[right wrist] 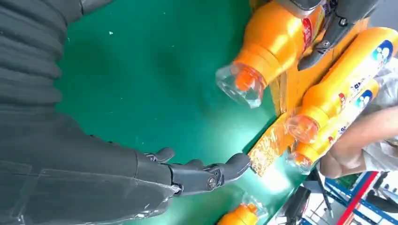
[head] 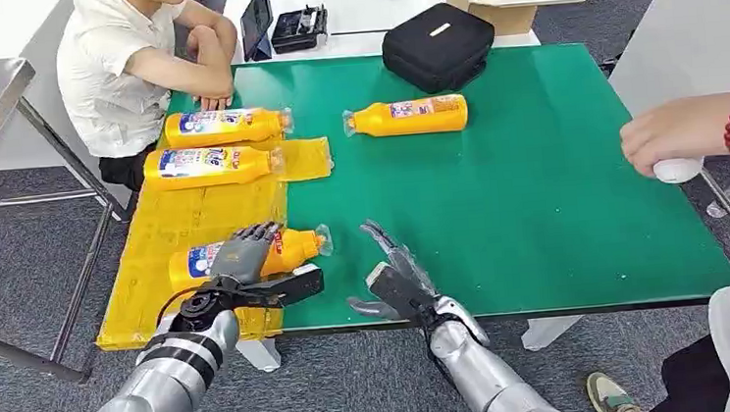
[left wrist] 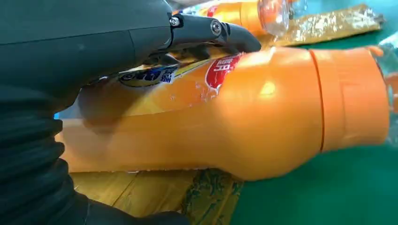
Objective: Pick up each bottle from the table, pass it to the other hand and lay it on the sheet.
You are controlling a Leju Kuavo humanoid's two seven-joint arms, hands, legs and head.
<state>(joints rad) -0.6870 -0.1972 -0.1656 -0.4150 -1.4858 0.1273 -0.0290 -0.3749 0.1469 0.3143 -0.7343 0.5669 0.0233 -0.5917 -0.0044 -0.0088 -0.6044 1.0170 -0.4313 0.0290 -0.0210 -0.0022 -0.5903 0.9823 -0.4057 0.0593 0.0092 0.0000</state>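
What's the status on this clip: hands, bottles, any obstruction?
Left robot hand open over a bottle on the yellow sheet. Right robot hand open, empty. One bottle left on the green table. Nothing in the way.

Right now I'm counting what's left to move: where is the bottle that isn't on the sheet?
In the head view, the bottle lies on the green table, right of the yellow sheet, just before the black case.

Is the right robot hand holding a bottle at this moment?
No, the right robot hand is empty with fingers spread over the green table, while the left robot hand is open over the bottle.
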